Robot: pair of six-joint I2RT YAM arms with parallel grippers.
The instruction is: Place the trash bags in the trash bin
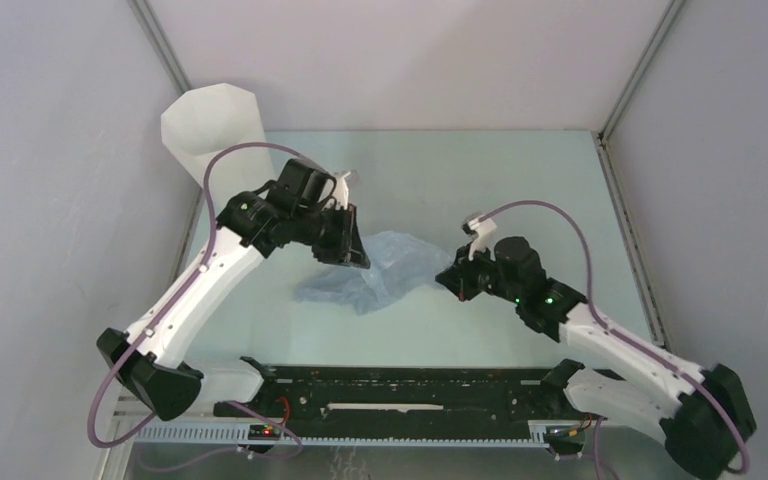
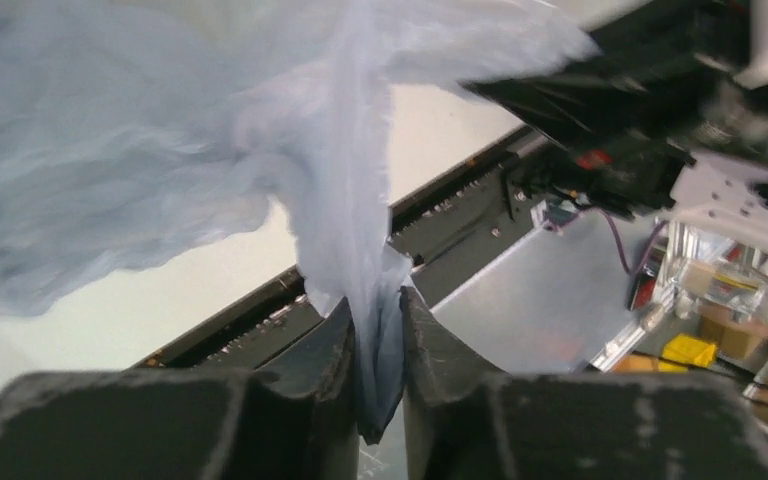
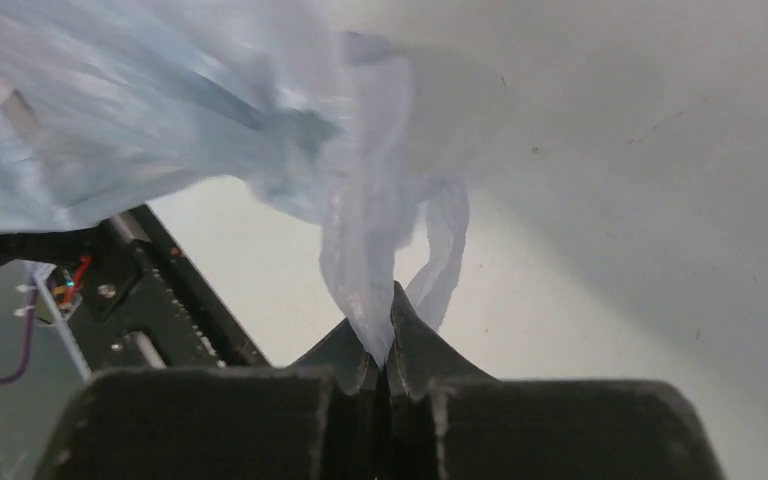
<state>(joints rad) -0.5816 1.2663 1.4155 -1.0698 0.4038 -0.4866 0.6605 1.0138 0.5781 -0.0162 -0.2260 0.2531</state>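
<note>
Left gripper (image 2: 375,315) starting to open around the trash bag (image 1: 385,268), right gripper tight on it, trash bin (image 1: 212,120) well apart behind left arm (image 1: 195,290)

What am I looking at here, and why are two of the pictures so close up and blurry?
These are two robot arms bolted to a table. The wide picture comes from a camera above and behind them, with the left arm on the left and the right arm on the right. The other two pictures come from small cameras on each wrist, so the dark jaws fill the bottom edge. A thin pale blue trash bag stretches between the arms. The right arm's jaws are closed on a fold of it; the left arm's jaws are starting to open around another. A tall white trash bin stands at the far left; the bag is not in it yet.
</note>
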